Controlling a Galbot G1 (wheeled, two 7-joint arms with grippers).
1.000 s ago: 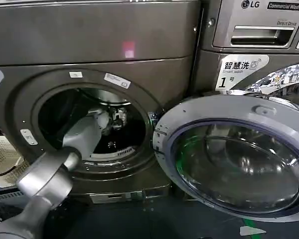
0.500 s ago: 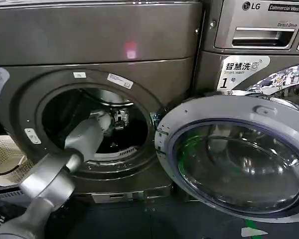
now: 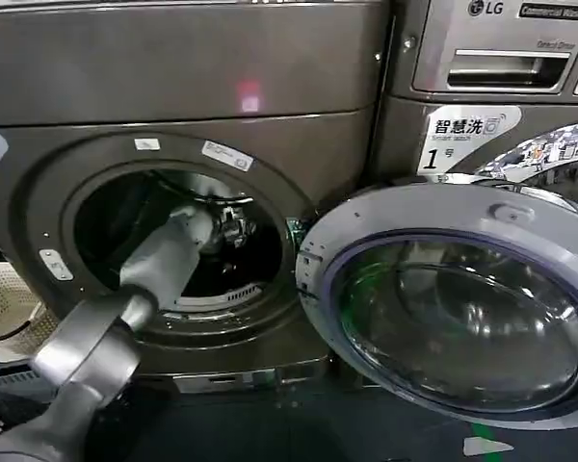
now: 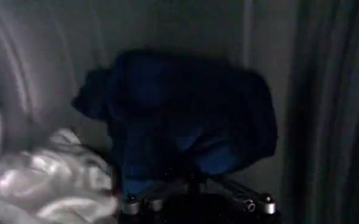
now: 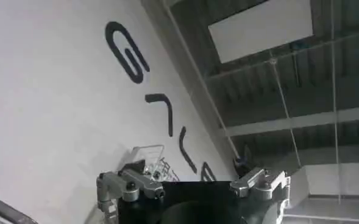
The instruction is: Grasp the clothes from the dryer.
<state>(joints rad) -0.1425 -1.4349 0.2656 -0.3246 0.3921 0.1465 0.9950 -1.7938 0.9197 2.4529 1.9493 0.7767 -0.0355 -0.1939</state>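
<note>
The dryer [image 3: 183, 87] is the dark bronze-grey machine on the left, with its porthole open. My left arm reaches through it, and the left gripper [image 3: 235, 227] is deep in the steel drum. In the left wrist view the clothes lie against the drum wall. A dark navy piece [image 4: 185, 115] bunches right at the left gripper [image 4: 191, 179], whose links converge on its near edge, so it looks shut on that piece. A white-grey piece [image 4: 51, 189] lies beside it. My right gripper [image 5: 191, 182] is parked, open, pointing up at a lettered wall and ceiling.
The dryer's round door [image 3: 443, 298] hangs wide open to the right of the porthole. The LG machine with a drawer handle [image 3: 506, 67] stands behind it. A pale perforated basket [image 3: 5, 303] sits at the far left, and my left arm's elbow [image 3: 82, 351] is low in front.
The left gripper stays in the drum at nearly the same spot. The head view swayed slightly right and back.
</note>
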